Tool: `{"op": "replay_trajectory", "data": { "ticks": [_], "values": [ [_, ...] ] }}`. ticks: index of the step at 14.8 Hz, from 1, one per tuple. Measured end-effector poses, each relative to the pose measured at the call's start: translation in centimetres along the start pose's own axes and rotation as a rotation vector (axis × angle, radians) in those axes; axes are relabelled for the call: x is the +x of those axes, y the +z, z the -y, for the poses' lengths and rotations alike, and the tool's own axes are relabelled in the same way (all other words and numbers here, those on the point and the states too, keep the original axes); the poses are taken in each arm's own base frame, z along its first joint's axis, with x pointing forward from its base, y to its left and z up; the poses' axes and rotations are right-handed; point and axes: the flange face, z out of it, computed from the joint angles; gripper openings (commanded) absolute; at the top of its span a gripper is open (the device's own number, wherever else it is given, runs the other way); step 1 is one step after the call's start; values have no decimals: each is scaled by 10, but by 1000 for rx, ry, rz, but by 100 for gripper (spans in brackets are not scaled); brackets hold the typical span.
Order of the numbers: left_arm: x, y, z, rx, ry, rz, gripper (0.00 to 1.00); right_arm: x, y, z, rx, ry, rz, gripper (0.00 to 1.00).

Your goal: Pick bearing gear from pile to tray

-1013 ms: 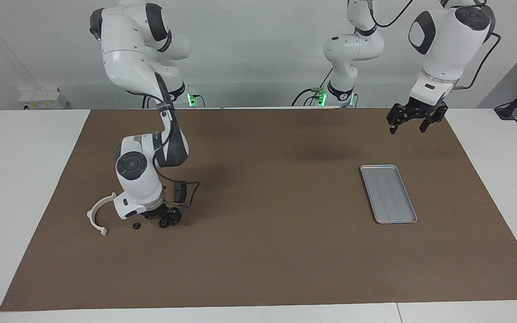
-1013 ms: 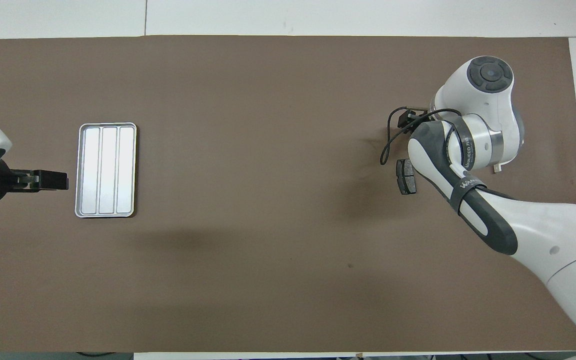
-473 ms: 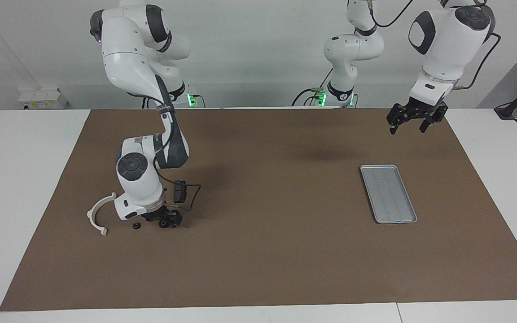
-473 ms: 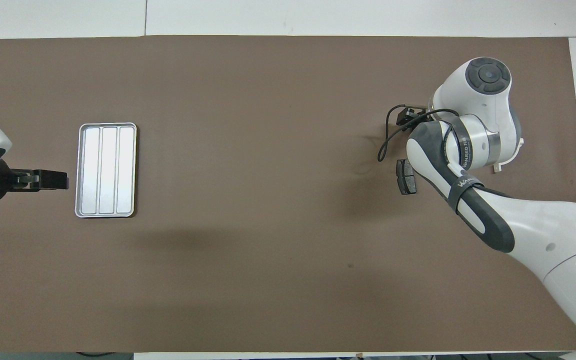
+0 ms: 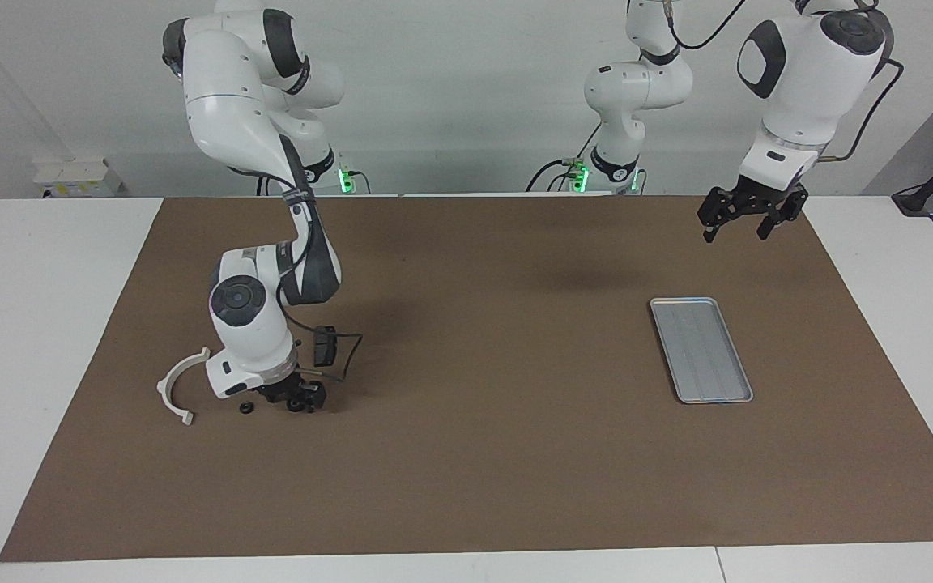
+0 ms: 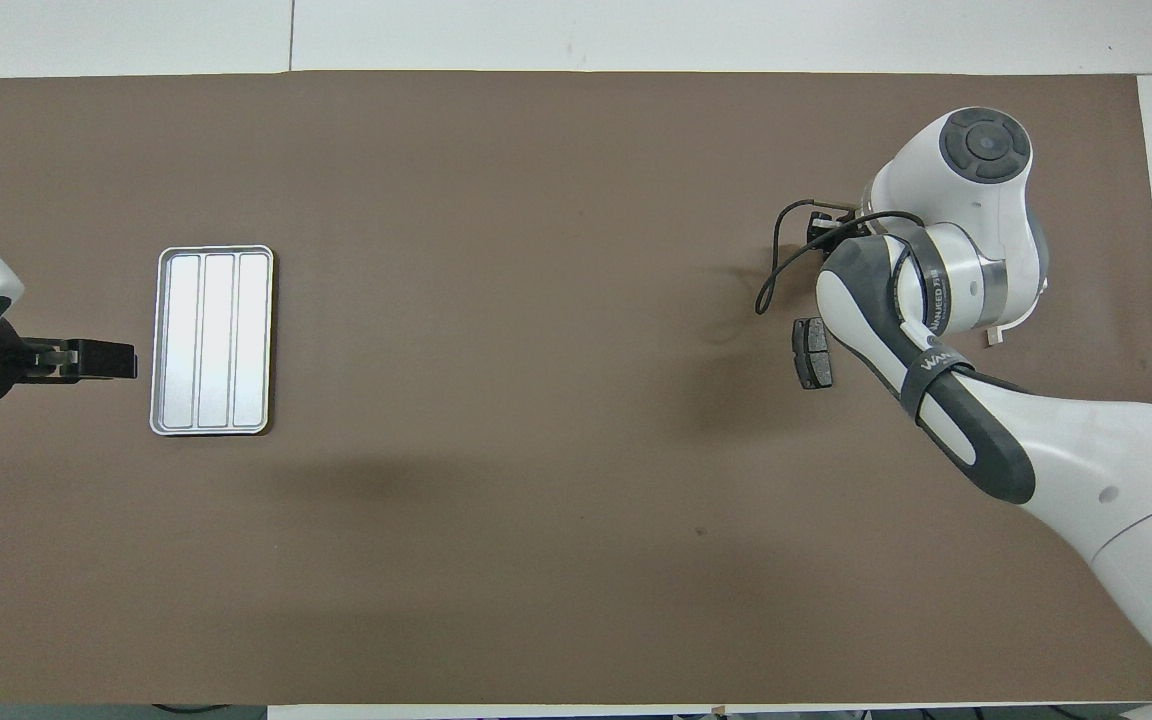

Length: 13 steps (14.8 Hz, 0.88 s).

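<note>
Gears, tiny, black and round, sit in the lower left of the facing view, at the right arm's end of the brown mat (image 5: 466, 453) that covers the white counter (image 5: 53, 324). One gear (image 5: 246, 407) lies loose on the mat between the white curved bracket (image 5: 175, 385) and the right claw (image 5: 298, 398). That claw is down at the mat with another small round black part, seemingly a second gear (image 5: 299, 403), right at its tip. I cannot tell whether the claw is pinching it or only touching it. The gears are too small to show which way they face. The bracket lies flat, and its open side faces the right arm's wrist. A dark grey brake pad (image 5: 324, 346) lies just above the claw in that frame, nearer to the robots. In the overhead view the brake pad (image 6: 813, 353) has its long axis running up and down the frame, and a thin black cable (image 6: 771, 280) loops beside it. The arm's white wrist hides the claw and the gears there. The silver tray (image 5: 701, 350) lies well apart from the pile, at middle right of the facing view. In the overhead view the tray (image 6: 214, 340) is at middle left. Its long axis runs toward and away from the robots, and its three ribbed lanes run the same way. The left claw (image 5: 740, 220) waits in the air at the upper right of the facing view. Its two fingers are spread and point down, and they hold nothing. From overhead the left claw (image 6: 101, 360) sits just beside the tray's long edge.
</note>
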Motion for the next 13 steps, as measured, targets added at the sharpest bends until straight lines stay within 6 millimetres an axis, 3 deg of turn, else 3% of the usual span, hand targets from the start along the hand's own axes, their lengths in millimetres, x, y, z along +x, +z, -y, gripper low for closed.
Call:
{"op": "replay_trajectory", "data": {
  "ticks": [9,11,13],
  "values": [
    [1,1,0,0,-1,-14,100,0,1,-1,-8,-6,15,0],
    [1,1,0,0,-1,-13,100,3,-11,-2,-28,-39,46,0],
    [1,3,0,0,-6,-11,100,10,-41,-4,-44,-85,70,0]
  ]
}}
